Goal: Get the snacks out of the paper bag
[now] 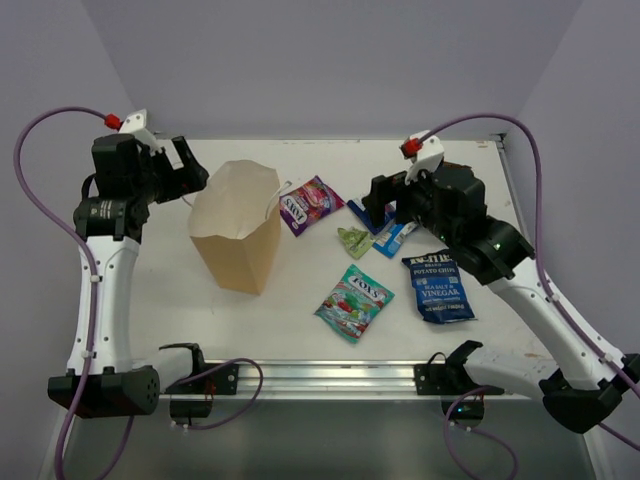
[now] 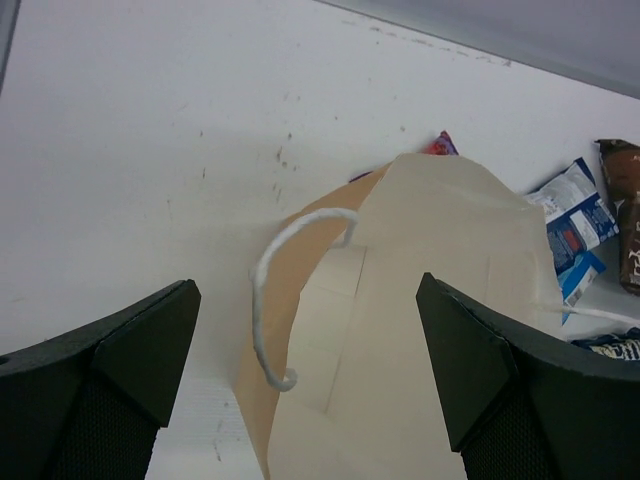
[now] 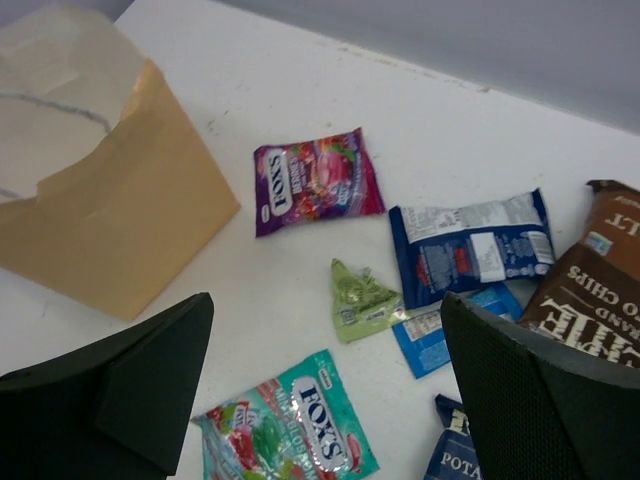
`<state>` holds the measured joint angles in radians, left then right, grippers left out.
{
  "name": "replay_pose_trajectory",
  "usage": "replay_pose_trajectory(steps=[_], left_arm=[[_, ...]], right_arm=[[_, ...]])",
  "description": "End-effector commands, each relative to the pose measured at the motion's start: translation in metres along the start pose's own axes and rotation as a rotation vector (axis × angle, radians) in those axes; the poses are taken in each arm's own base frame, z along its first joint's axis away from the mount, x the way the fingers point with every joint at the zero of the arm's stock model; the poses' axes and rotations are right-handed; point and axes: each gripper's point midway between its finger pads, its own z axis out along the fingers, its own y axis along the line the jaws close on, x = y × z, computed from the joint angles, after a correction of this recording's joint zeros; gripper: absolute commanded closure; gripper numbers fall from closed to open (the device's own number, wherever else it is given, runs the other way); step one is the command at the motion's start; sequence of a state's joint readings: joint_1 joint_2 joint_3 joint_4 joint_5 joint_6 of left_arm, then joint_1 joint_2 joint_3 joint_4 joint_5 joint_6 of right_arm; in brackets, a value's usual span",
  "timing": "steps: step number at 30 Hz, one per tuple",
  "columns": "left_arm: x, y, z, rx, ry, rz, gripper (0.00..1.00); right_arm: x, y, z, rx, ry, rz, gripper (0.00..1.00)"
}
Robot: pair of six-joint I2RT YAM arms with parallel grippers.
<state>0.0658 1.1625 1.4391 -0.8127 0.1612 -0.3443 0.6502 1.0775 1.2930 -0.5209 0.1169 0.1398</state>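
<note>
Left fingers and right fingers both spread, empty; paper bag stands upright, contents unclear, so a clumsy nudge could topple it.

1 overhead, 2 wrist-close (bag common)

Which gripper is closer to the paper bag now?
Left. The left gripper hangs open beside the mouth of the paper bag; the right gripper is farther right, over the blue-white packets.
</note>
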Motion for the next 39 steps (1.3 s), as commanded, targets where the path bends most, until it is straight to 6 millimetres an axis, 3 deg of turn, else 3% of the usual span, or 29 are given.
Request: replay_pose_trajectory(steps=[1, 6, 9, 10, 12, 14, 19, 24, 32, 35, 39], left_arm=[[-0.057, -0.015, -0.031, 0.037, -0.230, 0.075, 0.00], [-0.088, -0.017, -0.051, 0.016, -0.359, 0.126, 0.00], [-0.104, -0.022, -0.064, 0.015, -0.398, 0.152, 0.00], [-0.109, -0.023, -0.066, 0.014, -0.409, 0.156, 0.00], [-0.123, -0.026, -0.080, 0.003, -0.449, 0.170, 0.00], [-0.136, -0.024, -0.092, -0.033, -0.488, 0.178, 0.00], [-0.165, -0.030, -0.133, -0.108, -0.598, 0.223, 0.00], [-0.173, -0.040, -0.159, -0.135, -0.653, 0.246, 0.00], [-0.175, -0.046, -0.169, -0.126, -0.672, 0.243, 0.00], [-0.175, -0.049, -0.166, -0.113, -0.666, 0.243, 0.00], [-0.173, -0.050, -0.162, -0.108, -0.658, 0.242, 0.00]], right_arm=[[-0.064, -0.031, -0.034, 0.172, -0.173, 0.061, 0.01], [-0.113, -0.083, -0.066, 0.421, -0.261, 0.034, 0.01], [-0.140, -0.115, -0.095, 0.550, -0.339, 0.072, 0.01], [-0.152, -0.130, -0.112, 0.603, -0.381, 0.091, 0.01], [-0.163, -0.142, -0.131, 0.656, -0.421, 0.097, 0.01], [-0.175, -0.156, -0.163, 0.740, -0.482, 0.112, 0.01], [-0.194, -0.152, -0.226, 0.768, -0.661, 0.132, 0.01], [-0.200, -0.142, -0.306, 0.797, -0.878, 0.102, 0.01], [-0.190, -0.133, -0.345, 0.801, -0.951, 0.043, 0.01], [-0.187, -0.128, -0.351, 0.773, -0.984, 0.043, 0.01], [-0.180, -0.122, -0.340, 0.721, -0.988, 0.030, 0.01]])
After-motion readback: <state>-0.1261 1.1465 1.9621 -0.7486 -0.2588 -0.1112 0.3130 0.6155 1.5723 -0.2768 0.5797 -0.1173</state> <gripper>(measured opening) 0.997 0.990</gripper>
